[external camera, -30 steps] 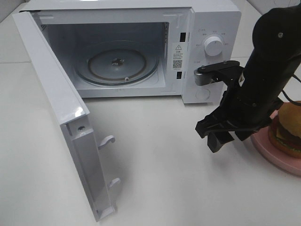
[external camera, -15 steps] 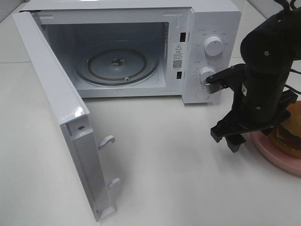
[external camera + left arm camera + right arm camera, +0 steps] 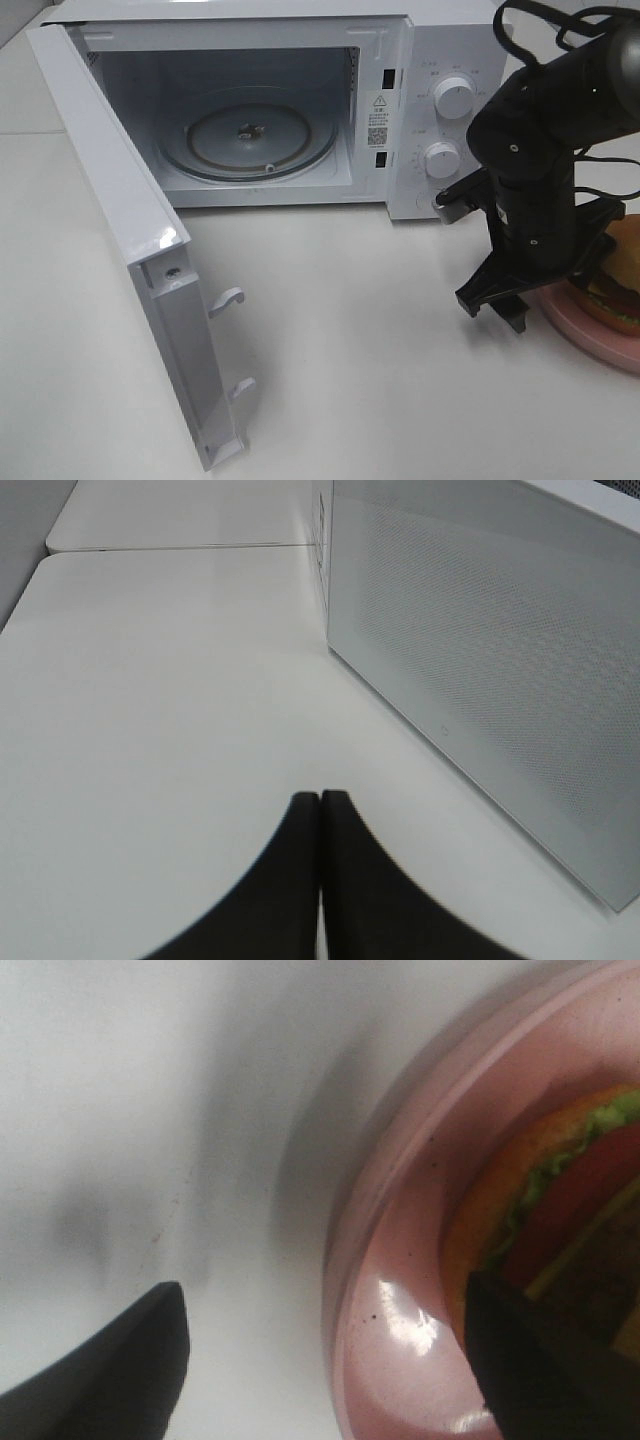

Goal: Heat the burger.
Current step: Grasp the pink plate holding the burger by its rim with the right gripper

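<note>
1 burger (image 3: pixel 560 1200), layered, on 1 glossy round pink plate (image 3: pixel 400 1260). It sits by one jaw of the right gripper (image 3: pixel 320 1300); jaws wide apart, plate rim between. Left gripper (image 3: pixel 320 880) jaws together. 1 white microwave (image 3: pixel 440 60), 2 round knobs (image 3: pixel 455 98).

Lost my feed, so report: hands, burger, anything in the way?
Right hand open, straddling the pink plate rim, not gripping. Left hand shut, beside the microwave. Burger on the plate, not yet in. Door open, nothing blocking.
</note>
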Available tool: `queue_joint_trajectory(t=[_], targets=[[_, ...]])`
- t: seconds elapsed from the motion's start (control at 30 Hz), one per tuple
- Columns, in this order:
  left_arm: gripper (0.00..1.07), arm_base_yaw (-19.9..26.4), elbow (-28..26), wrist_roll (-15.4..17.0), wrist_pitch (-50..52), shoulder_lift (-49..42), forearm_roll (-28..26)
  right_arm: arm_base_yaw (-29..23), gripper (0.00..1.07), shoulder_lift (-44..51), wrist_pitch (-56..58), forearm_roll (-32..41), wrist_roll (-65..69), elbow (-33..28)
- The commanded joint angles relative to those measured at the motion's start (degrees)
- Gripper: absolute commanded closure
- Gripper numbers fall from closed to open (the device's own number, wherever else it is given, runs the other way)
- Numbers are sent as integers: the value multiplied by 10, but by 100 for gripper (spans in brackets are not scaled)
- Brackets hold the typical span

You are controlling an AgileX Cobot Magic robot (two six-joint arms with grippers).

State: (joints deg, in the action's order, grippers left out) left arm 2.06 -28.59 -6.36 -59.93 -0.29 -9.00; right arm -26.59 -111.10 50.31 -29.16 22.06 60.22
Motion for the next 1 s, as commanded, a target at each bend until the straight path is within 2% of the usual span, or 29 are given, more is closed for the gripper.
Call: queue_joint_trajectory(t=[0.03, 0.27, 0.63, 0.67, 0.7, 0.73, 0.77, 0.8, 0.87, 0.93, 0.97, 1.0], targets=[[107, -1, 2, 4, 5, -11, -1, -1, 31, -25, 7, -17, 5, 4], [107, -1, 2, 4, 5, -11, -1, 13, 35, -45, -1, -30, 4, 4], [107, -1, 2, 4, 5, -11, -1, 19, 53, -51, -20, -30, -17, 4], [107, -1, 2, 4, 5, -11, -1, 19, 59, -51, -20, -30, -17, 4], [107, -1, 2, 4, 5, -11, -1, 19, 59, -51, -20, -30, -17, 4], [107, -1, 2, 4, 5, -11, -1, 19, 68, -51, -20, -31, -17, 4], [107, -1, 2, 4, 5, -11, -1, 19, 68, -51, -20, -31, -17, 4], [107, -1, 2, 4, 5, -11, -1, 19, 79, -51, -20, -31, -17, 4], [107, -1, 2, 4, 5, -11, -1, 19, 83, -51, -20, -31, -17, 4], [107, -1, 2, 4, 5, -11, -1, 19, 96, -51, -19, -31, -17, 4], [107, -1, 2, 4, 5, -11, -1, 19, 96, -51, -19, -31, -17, 4], [107, -1, 2, 4, 5, -11, -1, 19, 104, -51, -18, -31, -17, 4]])
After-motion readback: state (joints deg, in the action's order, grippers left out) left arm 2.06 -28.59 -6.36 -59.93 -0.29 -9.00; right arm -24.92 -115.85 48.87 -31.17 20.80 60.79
